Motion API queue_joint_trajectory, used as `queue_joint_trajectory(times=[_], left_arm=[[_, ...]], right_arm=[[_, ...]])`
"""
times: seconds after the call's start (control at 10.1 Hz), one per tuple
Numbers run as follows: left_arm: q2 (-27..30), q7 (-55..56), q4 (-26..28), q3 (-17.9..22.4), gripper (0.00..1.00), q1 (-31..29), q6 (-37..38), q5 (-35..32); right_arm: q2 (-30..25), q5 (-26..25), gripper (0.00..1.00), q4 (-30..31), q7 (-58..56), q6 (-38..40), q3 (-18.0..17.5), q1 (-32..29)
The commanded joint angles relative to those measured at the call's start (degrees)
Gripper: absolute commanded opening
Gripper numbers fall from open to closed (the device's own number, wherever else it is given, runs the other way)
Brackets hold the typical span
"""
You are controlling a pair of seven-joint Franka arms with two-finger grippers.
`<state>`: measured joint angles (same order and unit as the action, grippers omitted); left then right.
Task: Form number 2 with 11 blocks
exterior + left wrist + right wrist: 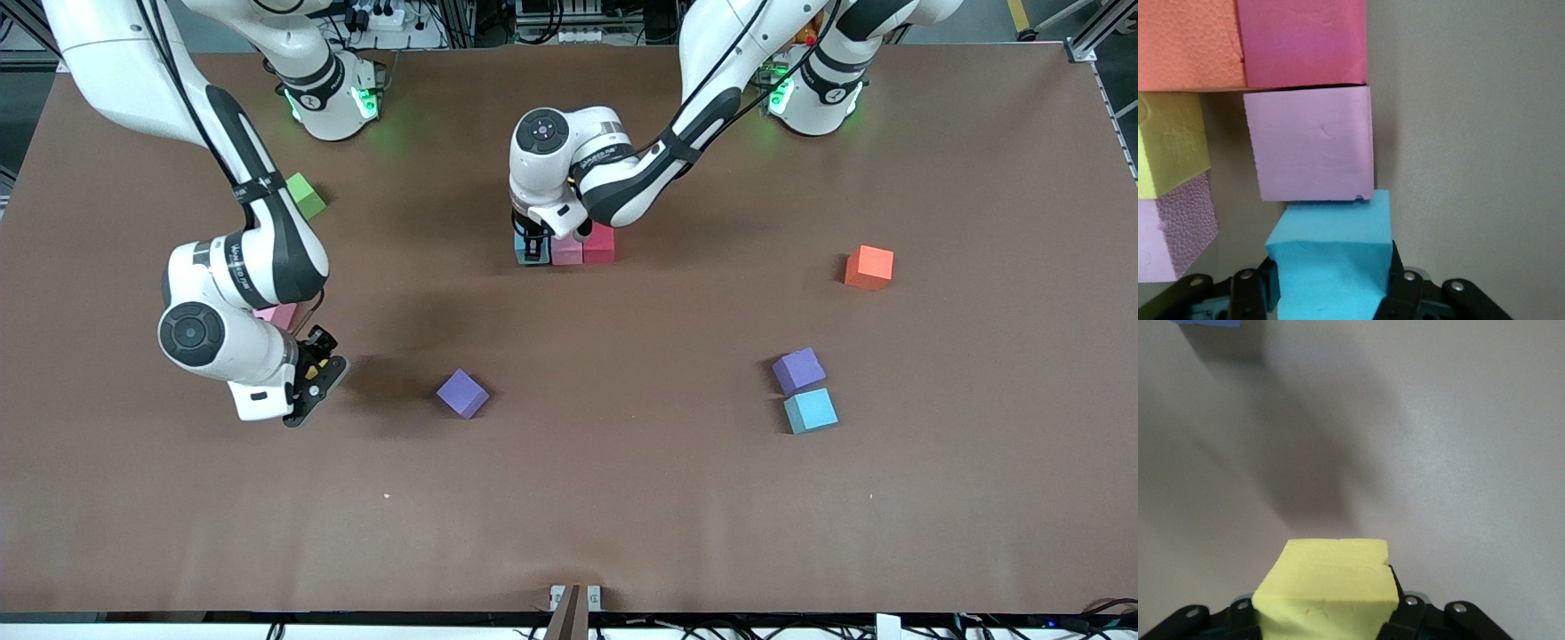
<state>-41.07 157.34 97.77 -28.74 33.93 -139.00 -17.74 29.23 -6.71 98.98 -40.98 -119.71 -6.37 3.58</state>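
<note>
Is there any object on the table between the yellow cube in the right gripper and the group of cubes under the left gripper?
Nothing visible does. The right gripper holds the small yellow foam cube above bare brown table. The purple cube lies nearer the front camera, off the line to the cube group where the left gripper holds a light blue cube.

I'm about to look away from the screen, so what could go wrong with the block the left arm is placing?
The left gripper holds a light blue cube touching the pink cube in the row. Its edges look slightly offset, so releasing may leave the row crooked, and the fingers could nudge neighbours when opening. The right gripper holds a yellow cube aloft.
</note>
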Motion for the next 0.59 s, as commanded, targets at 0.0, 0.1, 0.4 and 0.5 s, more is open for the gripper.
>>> queue_joint_trajectory(times=[0.0, 0.1, 0.4, 0.5], left_arm=[[-0.32, 6.58, 0.49, 0.26, 0.58, 0.44, -1.62, -3.09], [-0.76, 6.58, 0.49, 0.35, 0.58, 0.52, -1.62, -3.18], [-0.94, 6.58, 0.49, 0.53, 0.58, 0.70, -1.62, -3.18], [-1.02, 6.58, 0.58, 0.53, 0.58, 0.70, -1.62, -3.18]], right_arm=[[0.30, 0.64, 0.22, -0.72, 1.07, 2.02, 0.04, 0.11], [0.30, 0.64, 0.22, -0.72, 2.30, 2.02, 0.13, 0.29], [0.30, 0.64, 0.22, -0.72, 2.66, 2.02, 0.13, 0.47], [0.30, 0.64, 0.22, -0.63, 3.53, 2.11, 0.04, 0.47]])
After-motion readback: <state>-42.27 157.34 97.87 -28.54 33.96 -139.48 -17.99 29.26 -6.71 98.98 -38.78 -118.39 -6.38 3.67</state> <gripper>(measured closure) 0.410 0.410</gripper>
